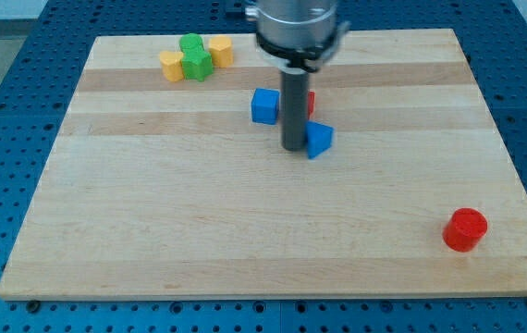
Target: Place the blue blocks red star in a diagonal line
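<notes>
The red star (311, 100) is almost fully hidden behind the dark rod; only a small red part shows at the rod's right edge, so its shape cannot be confirmed here. It lies in the upper middle of the table (245, 240). Just to the view's left of it, with the rod between, stands a blue cube (264, 105). Below and to the view's right of the red part lies a second blue block (319, 140), with an angled, wedge-like form; its exact shape is not clear. My tip (294, 148) rests on the table touching or almost touching the left side of this second blue block, and it is below and to the right of the blue cube. The arm has no jaws, only the rod, so nothing is grasped.

Further away, near the view's top left, there is a tight group: a yellow block (171, 66) on the left, a green block (195, 56) in the middle, of irregular shape, and a yellow cylinder (221, 50) on the right. They seem to touch each other. Well apart from all others, near the view's bottom right corner, a red cylinder (465, 229) stands alone.
</notes>
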